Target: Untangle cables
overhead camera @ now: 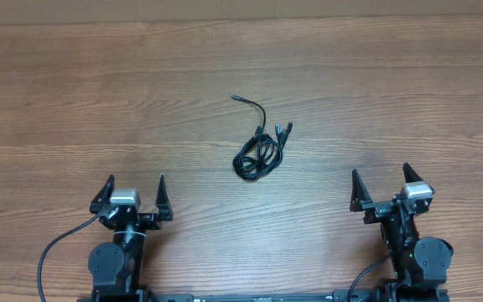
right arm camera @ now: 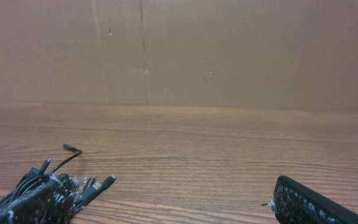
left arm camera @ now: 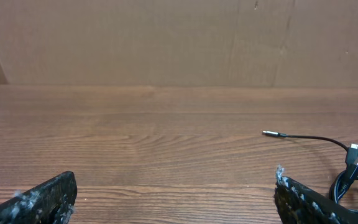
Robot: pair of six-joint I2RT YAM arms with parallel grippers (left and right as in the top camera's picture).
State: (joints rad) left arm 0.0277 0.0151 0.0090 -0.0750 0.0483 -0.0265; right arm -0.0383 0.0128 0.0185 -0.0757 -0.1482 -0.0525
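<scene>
The cables (overhead camera: 258,151) lie in a small black tangled bundle near the middle of the wooden table, with one strand reaching up-left to a plug tip (overhead camera: 235,98). The bundle shows at the right edge of the left wrist view (left arm camera: 353,174) and at the lower left of the right wrist view (right arm camera: 73,183), partly behind the finger. My left gripper (overhead camera: 132,197) is open and empty at the near left. My right gripper (overhead camera: 384,186) is open and empty at the near right. Both sit well short of the bundle.
The wooden table (overhead camera: 99,92) stretches to a brown cardboard wall (left arm camera: 166,37) at the back. Thicker black wires (overhead camera: 53,252) loop from the grippers back beside the arms.
</scene>
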